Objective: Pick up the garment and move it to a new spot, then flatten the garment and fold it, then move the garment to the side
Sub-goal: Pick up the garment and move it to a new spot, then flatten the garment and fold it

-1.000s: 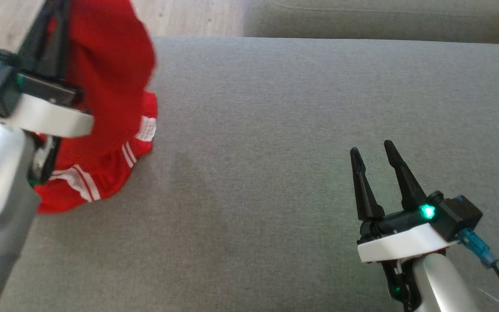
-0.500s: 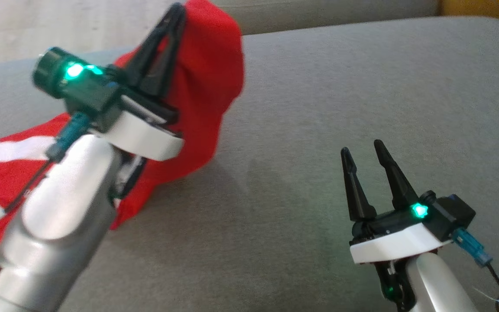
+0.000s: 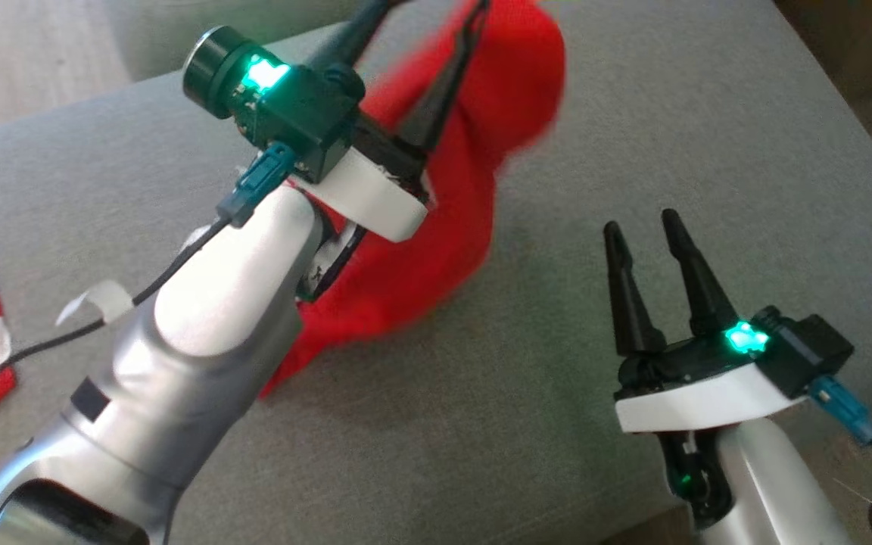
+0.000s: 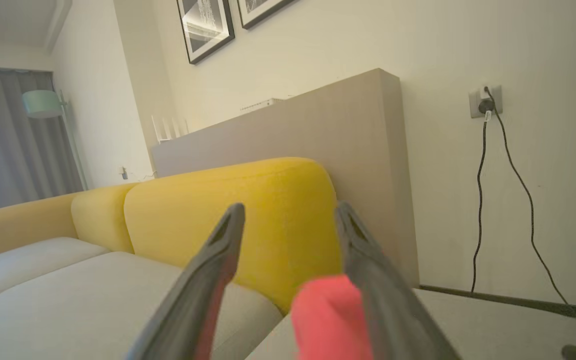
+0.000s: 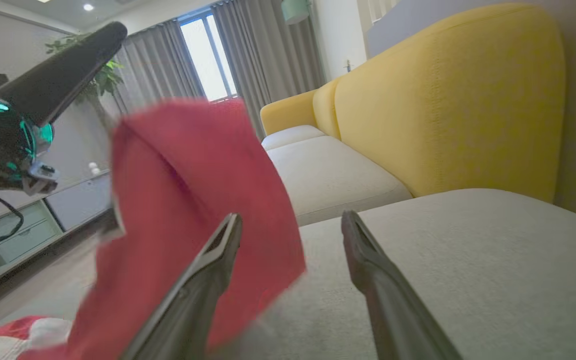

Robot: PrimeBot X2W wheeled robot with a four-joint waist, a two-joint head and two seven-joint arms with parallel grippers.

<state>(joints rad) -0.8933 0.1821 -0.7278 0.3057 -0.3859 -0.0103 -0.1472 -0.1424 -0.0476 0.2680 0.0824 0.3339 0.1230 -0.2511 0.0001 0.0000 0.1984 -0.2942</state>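
A living room: yellow sofa (image 4: 248,200), framed pictures (image 4: 205,25), curtains (image 5: 248,60).

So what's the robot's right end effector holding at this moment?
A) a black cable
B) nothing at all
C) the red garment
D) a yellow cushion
B: the right end effector has its two fingers spread with bare grey cushion between them, while the red garment is bunched up over by the left end effector.
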